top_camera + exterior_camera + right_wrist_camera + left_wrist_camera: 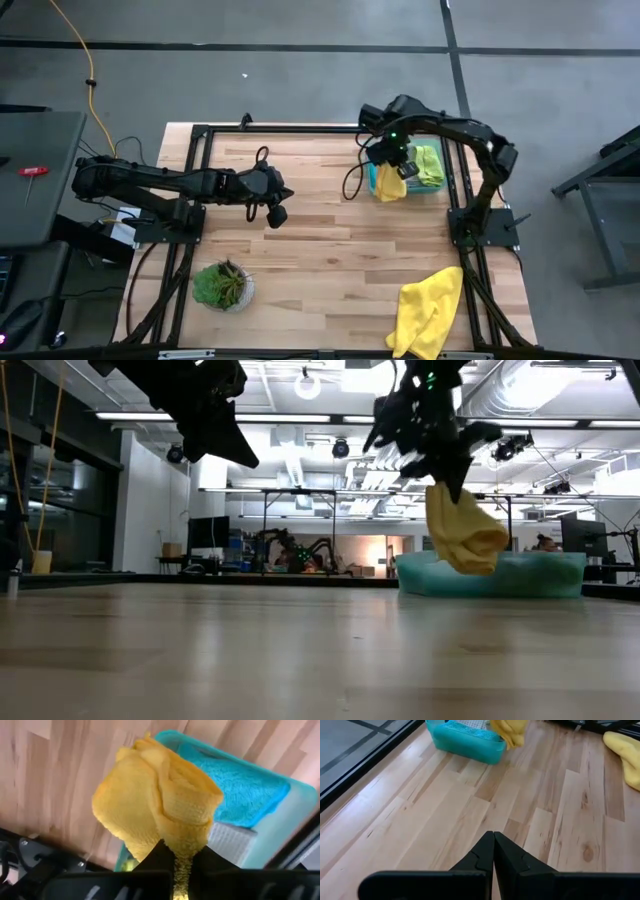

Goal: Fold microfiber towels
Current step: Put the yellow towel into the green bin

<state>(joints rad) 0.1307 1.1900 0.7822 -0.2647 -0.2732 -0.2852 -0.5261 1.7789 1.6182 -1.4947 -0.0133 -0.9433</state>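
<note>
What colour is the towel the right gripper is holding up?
Bright yellow towel, pinched in the right gripper; the right wrist view shows it best.

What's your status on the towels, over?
Right end effector shut on yellow towel, lifted over teal bin. Left end effector shut, empty, mid-table. Second yellow towel crumpled at near right corner. Nothing blocking.

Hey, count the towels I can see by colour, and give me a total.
Yellow towels: 2, one hanging from the right tool, one lying on the table
Lime green towel: 1, in the tray
Teal towel: 1, in the tray
Total: 4
</note>
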